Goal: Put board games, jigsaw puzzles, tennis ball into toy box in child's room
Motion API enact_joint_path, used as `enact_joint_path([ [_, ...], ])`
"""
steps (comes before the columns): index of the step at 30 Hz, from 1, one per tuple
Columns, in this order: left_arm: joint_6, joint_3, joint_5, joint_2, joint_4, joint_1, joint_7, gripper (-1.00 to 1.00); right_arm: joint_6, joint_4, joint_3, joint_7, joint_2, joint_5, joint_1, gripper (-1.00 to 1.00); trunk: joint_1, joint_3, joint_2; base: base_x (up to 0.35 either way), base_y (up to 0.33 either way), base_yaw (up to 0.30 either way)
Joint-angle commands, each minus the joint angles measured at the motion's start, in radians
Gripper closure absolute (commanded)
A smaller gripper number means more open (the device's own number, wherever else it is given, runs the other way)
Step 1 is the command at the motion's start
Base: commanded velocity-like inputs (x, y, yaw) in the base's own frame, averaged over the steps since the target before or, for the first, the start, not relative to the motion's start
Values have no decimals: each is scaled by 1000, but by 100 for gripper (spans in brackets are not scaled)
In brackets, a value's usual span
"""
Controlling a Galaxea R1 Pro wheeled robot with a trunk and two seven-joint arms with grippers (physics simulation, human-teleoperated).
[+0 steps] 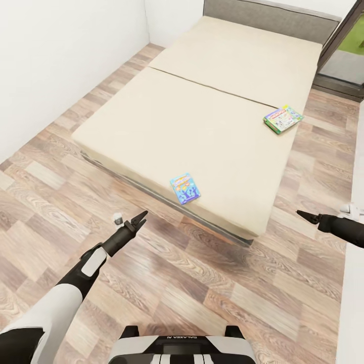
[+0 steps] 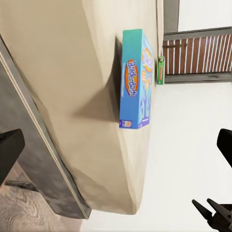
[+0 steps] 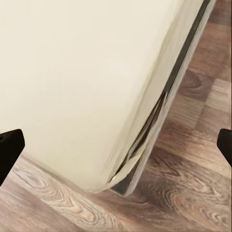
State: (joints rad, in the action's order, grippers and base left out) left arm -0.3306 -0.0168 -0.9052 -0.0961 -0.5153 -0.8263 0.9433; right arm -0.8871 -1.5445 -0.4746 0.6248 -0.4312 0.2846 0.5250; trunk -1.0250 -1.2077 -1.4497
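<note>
Head view: the bed [image 1: 212,111] occupies the centre of the scene, a wide low unit with a plain beige mattress, a dark grey frame along its near edge and a grey headboard [image 1: 273,17] at the far end. It stands on a wood-plank floor [image 1: 202,283], with a white wall [image 1: 55,65] to its left.

Two board games lie flat on the mattress, well apart from each other. The blue board game [image 1: 184,188] sits near the foot edge of the bed, closest to the robot. The white-green board game [image 1: 283,119] rests near the right edge of the mattress, farther away, with one corner close to that edge.

The left gripper [image 1: 137,220] hovers over the floor just short of the bed's near edge, below and to the left of the blue board game, touching nothing. Its fingers sit at opposite edges of the left wrist view, so the jaws are spread apart and empty. That view also shows the blue board game [image 2: 136,79] on the mattress, with the green edge of the second game [image 2: 160,70] beyond it.

The right gripper [image 1: 306,216] is held over the floor beside the bed's right corner. In the right wrist view its fingers [image 3: 9,147] stand wide apart, holding nothing, with the mattress corner [image 3: 116,169] and bed frame between them.
</note>
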Motion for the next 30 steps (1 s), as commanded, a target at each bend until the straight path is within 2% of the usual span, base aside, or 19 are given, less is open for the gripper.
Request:
enact_joint_path([
  [1, -10, -2, -9, -1, 0, 0, 1, -100, -6, 0, -1, 4, 0, -1, 1, -100, 0, -1, 0, 0, 0, -259],
  [20, -10, -2, -13, -1, 1, 0, 2, -100, -37, -1, 0, 4, 0, -3, 1, -100, 0, -7, 0, 0, 0, -263],
  [30, -14, -2, -15, -5, 0, -12, 1, -100, -46, -2, -1, 4, 0, -4, 1, -100, 0, -9, 0, 0, 0, -105],
])
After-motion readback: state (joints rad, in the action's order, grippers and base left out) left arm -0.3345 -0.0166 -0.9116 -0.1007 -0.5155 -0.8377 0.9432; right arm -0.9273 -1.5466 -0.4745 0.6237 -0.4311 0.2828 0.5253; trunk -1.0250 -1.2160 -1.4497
